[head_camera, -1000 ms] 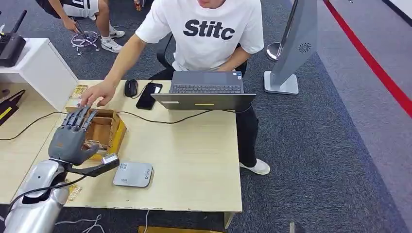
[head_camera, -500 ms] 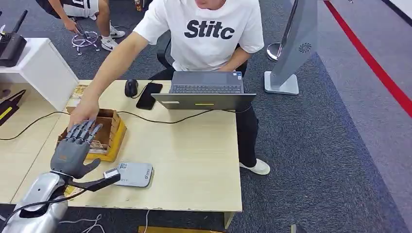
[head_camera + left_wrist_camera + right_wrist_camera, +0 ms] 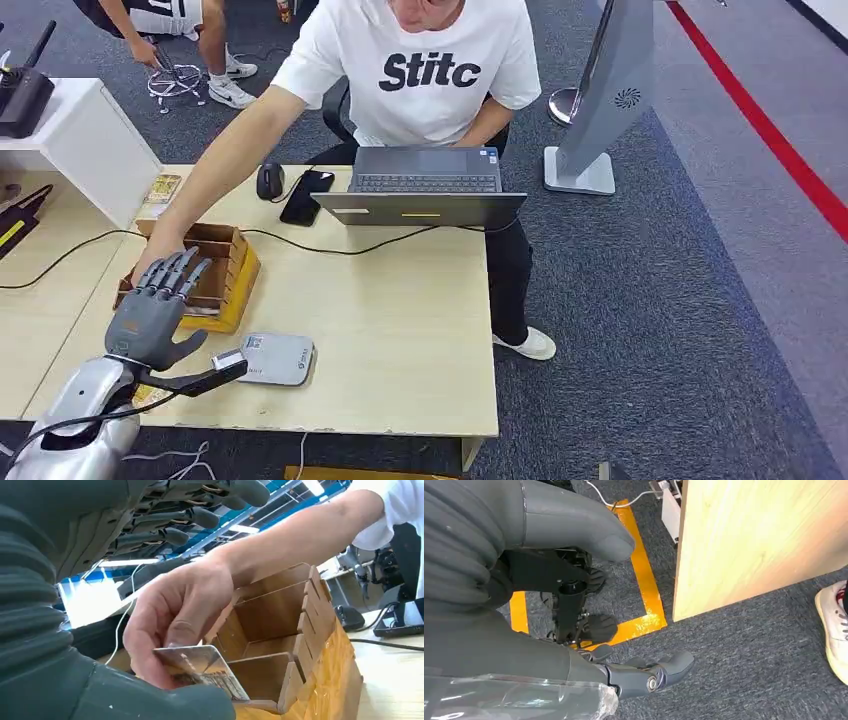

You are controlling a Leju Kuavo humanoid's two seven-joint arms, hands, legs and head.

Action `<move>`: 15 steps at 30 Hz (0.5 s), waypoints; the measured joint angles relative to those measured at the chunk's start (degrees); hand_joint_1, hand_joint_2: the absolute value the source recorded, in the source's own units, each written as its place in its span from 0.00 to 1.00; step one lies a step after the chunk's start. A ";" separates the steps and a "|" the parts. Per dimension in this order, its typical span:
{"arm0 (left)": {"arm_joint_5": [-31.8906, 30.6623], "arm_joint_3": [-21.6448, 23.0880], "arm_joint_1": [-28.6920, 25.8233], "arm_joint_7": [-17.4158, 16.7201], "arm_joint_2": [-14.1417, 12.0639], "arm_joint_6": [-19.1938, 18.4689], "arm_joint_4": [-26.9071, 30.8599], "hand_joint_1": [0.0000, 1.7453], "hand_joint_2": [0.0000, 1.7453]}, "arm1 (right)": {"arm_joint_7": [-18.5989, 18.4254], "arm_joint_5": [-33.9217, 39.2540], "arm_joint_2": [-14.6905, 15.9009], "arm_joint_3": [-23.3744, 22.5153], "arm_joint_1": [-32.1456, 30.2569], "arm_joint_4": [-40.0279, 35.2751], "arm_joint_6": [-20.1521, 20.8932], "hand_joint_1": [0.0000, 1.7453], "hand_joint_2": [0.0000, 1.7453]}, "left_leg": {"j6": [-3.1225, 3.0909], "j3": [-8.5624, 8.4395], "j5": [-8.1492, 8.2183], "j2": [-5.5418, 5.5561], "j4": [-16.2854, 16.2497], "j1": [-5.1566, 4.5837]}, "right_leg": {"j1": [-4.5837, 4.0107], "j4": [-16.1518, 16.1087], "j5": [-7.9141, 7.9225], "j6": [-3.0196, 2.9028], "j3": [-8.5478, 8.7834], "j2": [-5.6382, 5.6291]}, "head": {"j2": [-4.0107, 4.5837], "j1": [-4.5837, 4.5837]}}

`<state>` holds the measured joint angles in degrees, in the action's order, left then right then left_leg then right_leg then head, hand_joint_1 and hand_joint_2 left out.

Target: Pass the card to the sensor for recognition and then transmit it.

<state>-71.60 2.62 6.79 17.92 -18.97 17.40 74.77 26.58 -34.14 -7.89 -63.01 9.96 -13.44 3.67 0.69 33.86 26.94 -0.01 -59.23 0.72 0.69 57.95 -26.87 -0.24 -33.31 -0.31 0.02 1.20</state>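
**Card handover at the box: left hand waiting to receive**

Left hand (image 3: 150, 310) hovers over the near edge of the wooden box (image 3: 225, 262), fingers (image 3: 175, 517) apart, holding nothing. A person's hand (image 3: 175, 615) reaches in from across the tabletop (image 3: 400, 330) and pinches the card (image 3: 202, 667) just under the robot's palm, beside the box compartments, presumably presenting it for a grip. Card not yet taken. The sensor (image 3: 275, 358), a flat grey pad, lies near the hand toward the tabletop's near edge, a short carry once the card is held. Right hand (image 3: 644, 675) hangs beside the tabletop over the floor, fingers extended, holding nothing, idle.
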 joint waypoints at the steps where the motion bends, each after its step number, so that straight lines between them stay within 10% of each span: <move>1: 0.00 0.00 0.00 0.00 0.00 -0.02 -0.02 0.00 1.00 | 0.00 -0.02 0.00 0.00 0.00 0.00 0.00 0.00 1.00 | 0.00 0.00 0.00 0.00 0.00 0.00 | 0.00 0.00 0.00 0.00 0.00 0.00 | 0.00 0.00; 15: -0.24 0.00 0.16 0.00 0.00 0.00 -2.08 0.00 1.00 | -0.02 -0.15 -0.02 -0.02 0.01 0.00 0.02 0.00 1.00 | 0.00 0.00 0.00 0.00 0.00 0.00 | 0.00 0.00 0.00 0.00 0.00 0.00 | 0.00 0.00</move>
<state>-71.84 2.62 6.96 17.92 -18.97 17.40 72.70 26.56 -34.29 -7.91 -63.04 9.97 -13.44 3.69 0.69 33.86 26.94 -0.01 -59.23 0.72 0.69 57.95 -26.87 -0.24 -33.31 -0.31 0.02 1.20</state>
